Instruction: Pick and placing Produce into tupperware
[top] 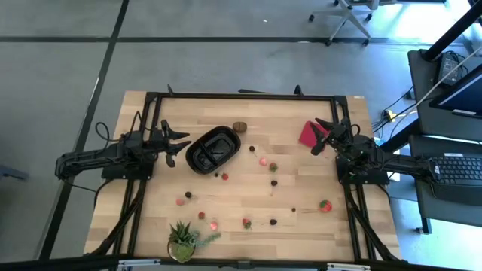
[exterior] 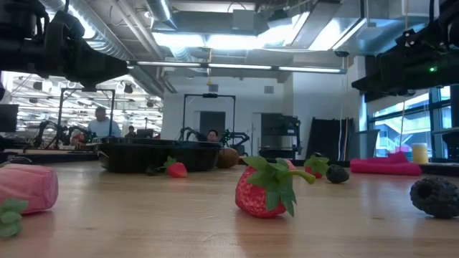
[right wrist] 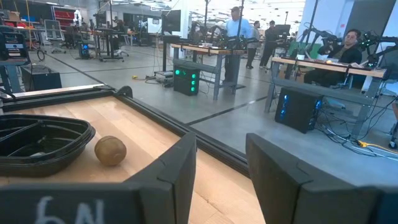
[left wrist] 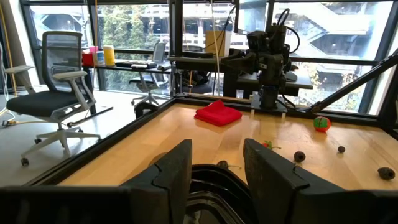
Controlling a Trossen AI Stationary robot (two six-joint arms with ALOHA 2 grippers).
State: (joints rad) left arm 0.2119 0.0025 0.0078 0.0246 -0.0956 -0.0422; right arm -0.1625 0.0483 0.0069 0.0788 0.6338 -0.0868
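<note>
My left tool (top: 183, 141): open, empty, just beside black oblong plastic tupperware (top: 212, 149). My right tool (top: 322, 134): open, empty, well apart from it. Small red fruit pieces (top: 263, 161): scattered near it.

Brown round piece (right wrist: 111, 150) just beside the black tupperware (right wrist: 43, 146), beyond the open right pincer (right wrist: 221, 180).

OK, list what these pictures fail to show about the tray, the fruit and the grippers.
- Tupperware: high view too small to tell if its compartments hold fruit; in the low view its wall hides the inside.
- Small produce such as the piece at: too tiny in the high view to identify.
- Left gripper and right gripper: both open, holding nothing; finger bases cut off by the wrist pictures' edges.
</note>
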